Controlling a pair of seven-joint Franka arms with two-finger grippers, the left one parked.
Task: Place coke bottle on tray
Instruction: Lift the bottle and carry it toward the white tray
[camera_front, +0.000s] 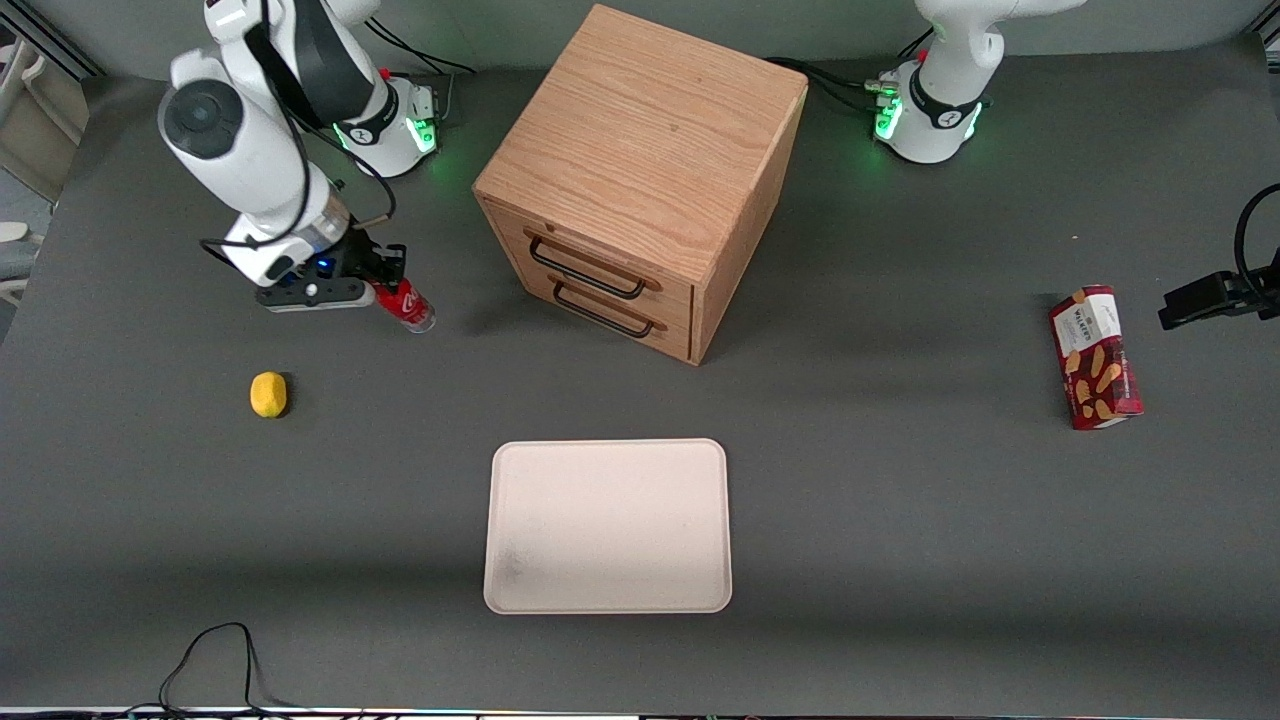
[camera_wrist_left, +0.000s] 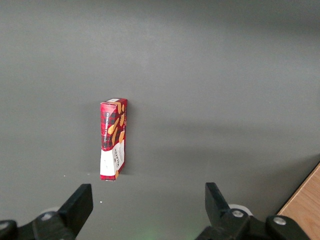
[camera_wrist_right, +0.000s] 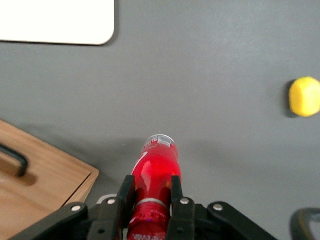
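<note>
Red coke bottle (camera_wrist_right: 156, 170) sits tilted, clamped near its neck in the pincer (camera_wrist_right: 150, 200). It is near the wooden drawer cabinet (camera_front: 640, 180), well apart from the cream tray (camera_front: 608, 527) on the tabletop (camera_front: 900, 500)

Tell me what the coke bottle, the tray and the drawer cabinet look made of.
Coke bottle, in the gripper beside the cabinet: likely glossy translucent plastic; light glows through the red.
Tray: matte cream, probably plastic or melamine; smooth, rounded corners.
Drawer cabinet: wood, oak-like grain.
</note>
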